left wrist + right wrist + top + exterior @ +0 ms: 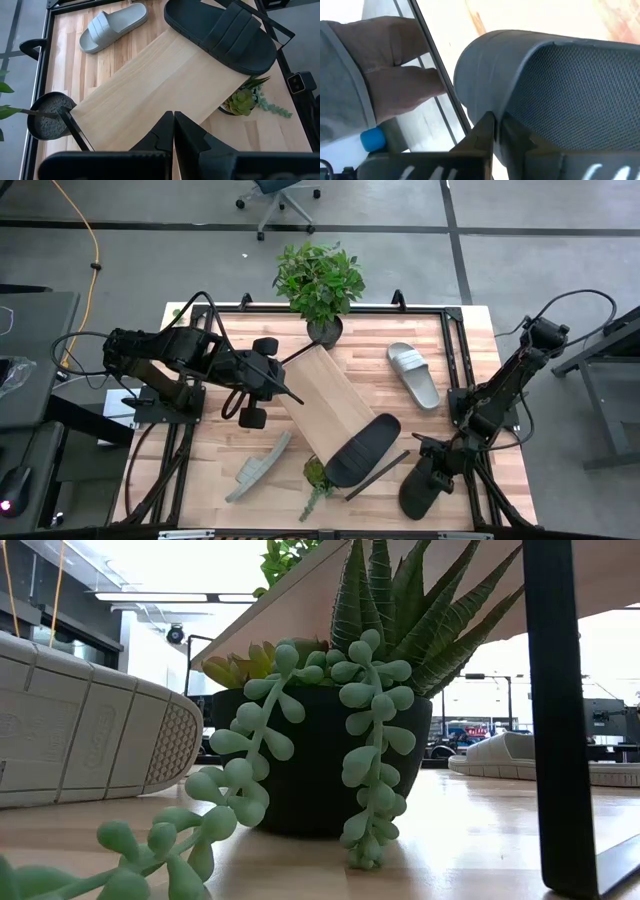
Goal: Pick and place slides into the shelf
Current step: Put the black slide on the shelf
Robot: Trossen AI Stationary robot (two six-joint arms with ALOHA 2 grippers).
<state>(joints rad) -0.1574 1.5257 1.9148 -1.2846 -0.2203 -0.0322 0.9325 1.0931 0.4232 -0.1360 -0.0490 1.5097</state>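
My right gripper [432, 470], jaws clenched on a matte black slide sandal [418, 490] at the slatted wooden surface's [470, 350] near right corner, works while my left gripper [173, 131] hangs with jaws closed and empty over the tilted light-wood shelf board [322, 405], which bears another black slide [362, 450].

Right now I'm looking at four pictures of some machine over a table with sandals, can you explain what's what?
It is a robot with two dark arms at a wooden table. One picture looks down from above, one sits at table height behind a small succulent pot, and two ride on the wrists. A long board, the shelf, lies slanted with a black sandal on its end. Two grey sandals lie on the table. The right gripper is shut on the second black sandal at the table's edge. The left gripper is shut and empty beside the shelf.
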